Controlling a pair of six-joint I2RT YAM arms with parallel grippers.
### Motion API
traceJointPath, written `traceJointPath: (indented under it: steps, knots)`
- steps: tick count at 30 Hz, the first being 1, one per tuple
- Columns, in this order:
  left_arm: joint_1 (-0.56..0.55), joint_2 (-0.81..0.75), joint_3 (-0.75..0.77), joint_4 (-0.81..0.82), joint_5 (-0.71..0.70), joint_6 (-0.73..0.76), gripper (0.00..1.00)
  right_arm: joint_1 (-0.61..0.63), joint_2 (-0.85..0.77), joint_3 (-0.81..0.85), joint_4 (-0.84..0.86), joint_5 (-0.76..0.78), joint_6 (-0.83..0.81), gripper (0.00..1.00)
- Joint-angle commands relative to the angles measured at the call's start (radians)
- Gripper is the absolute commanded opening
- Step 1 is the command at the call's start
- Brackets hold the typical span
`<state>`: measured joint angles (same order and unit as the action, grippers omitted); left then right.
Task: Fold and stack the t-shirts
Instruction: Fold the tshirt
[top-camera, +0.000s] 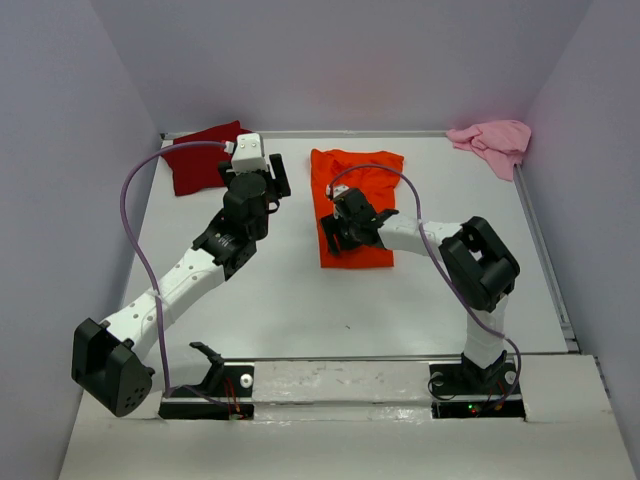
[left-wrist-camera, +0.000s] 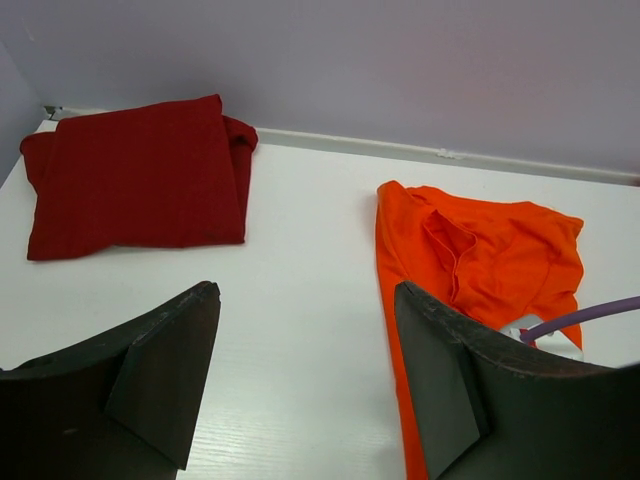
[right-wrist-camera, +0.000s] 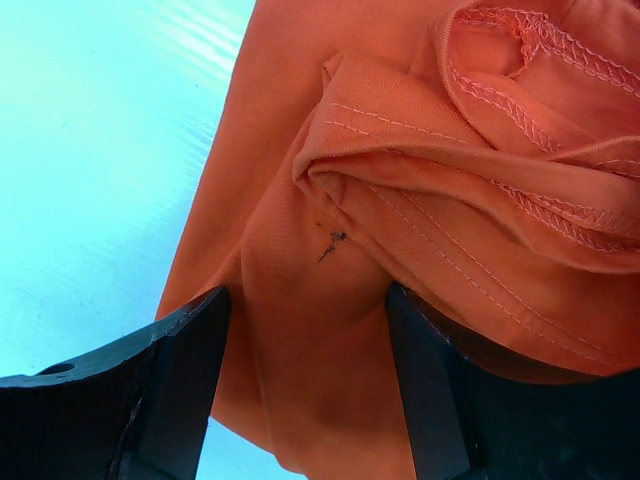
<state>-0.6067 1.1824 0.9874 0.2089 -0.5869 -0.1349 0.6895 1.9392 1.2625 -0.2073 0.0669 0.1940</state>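
Looking down from above, a white tabletop (top-camera: 300, 300) sits boxed in by pale lilac walls (top-camera: 350, 60). A folded dark red t-shirt (top-camera: 205, 155) lies at the far left corner. A bright orange t-shirt (top-camera: 360, 175) lies near the far middle, and a crumpled pale pink t-shirt (top-camera: 492, 140) lies at the far right corner. The left end effector (top-camera: 272, 178) hangs between the red and orange shirts. The right end effector (top-camera: 345, 228) is over the orange shirt's near left part.

From the left wrist, the left end effector (left-wrist-camera: 305, 300) is spread wide over bare tabletop (left-wrist-camera: 300, 220), holding nothing. The dark red t-shirt (left-wrist-camera: 135, 175) lies ahead to the left, by the wall (left-wrist-camera: 350, 60). The orange t-shirt (left-wrist-camera: 480, 250) lies to the right, partly folded, with a purple cable (left-wrist-camera: 590, 318) crossing its near edge.

From the right wrist, the right end effector (right-wrist-camera: 305, 300) is spread, with bunched folds of the orange t-shirt (right-wrist-camera: 330, 150) lying between its fingers, not pinched. Only here do the seams' stitching and a small dark thread (right-wrist-camera: 330, 240) show. The tabletop (right-wrist-camera: 100, 150) looks bluish.
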Motion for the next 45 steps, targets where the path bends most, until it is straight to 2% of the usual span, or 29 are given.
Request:
traceJointPath:
  steps: [1, 11, 19, 23, 28, 32, 36, 41, 45]
  knots:
    - [0.004, -0.007, 0.02, 0.024, -0.005, 0.009, 0.8, 0.004, 0.032, 0.031, 0.008, 0.056, -0.024, 0.7]
    - [0.002, -0.009, 0.02, 0.026, -0.005, 0.011, 0.8, 0.004, 0.056, 0.103, -0.023, 0.158, -0.067, 0.7]
    - [0.004, -0.012, 0.019, 0.026, -0.004, 0.011, 0.8, 0.004, 0.102, 0.149, -0.037, 0.312, -0.062, 0.7]
    - [0.002, -0.013, 0.02, 0.026, -0.004, 0.014, 0.8, 0.004, 0.116, 0.155, -0.04, 0.274, -0.053, 0.69]
    - [0.002, -0.017, 0.02, 0.027, -0.008, 0.018, 0.8, 0.004, 0.095, 0.088, -0.04, 0.188, 0.044, 0.69]
    - [0.004, -0.014, 0.022, 0.026, -0.008, 0.017, 0.8, 0.059, 0.054, 0.022, -0.037, 0.151, 0.1, 0.68]
    - [0.004, -0.012, 0.023, 0.024, -0.008, 0.017, 0.8, 0.165, 0.006, -0.06, -0.023, 0.12, 0.203, 0.68]
    - [0.005, -0.015, 0.023, 0.024, -0.013, 0.018, 0.8, 0.313, -0.016, -0.149, -0.01, 0.151, 0.338, 0.68]
    - [0.004, -0.013, 0.022, 0.023, -0.01, 0.018, 0.8, 0.424, 0.01, -0.16, -0.026, 0.195, 0.458, 0.68]
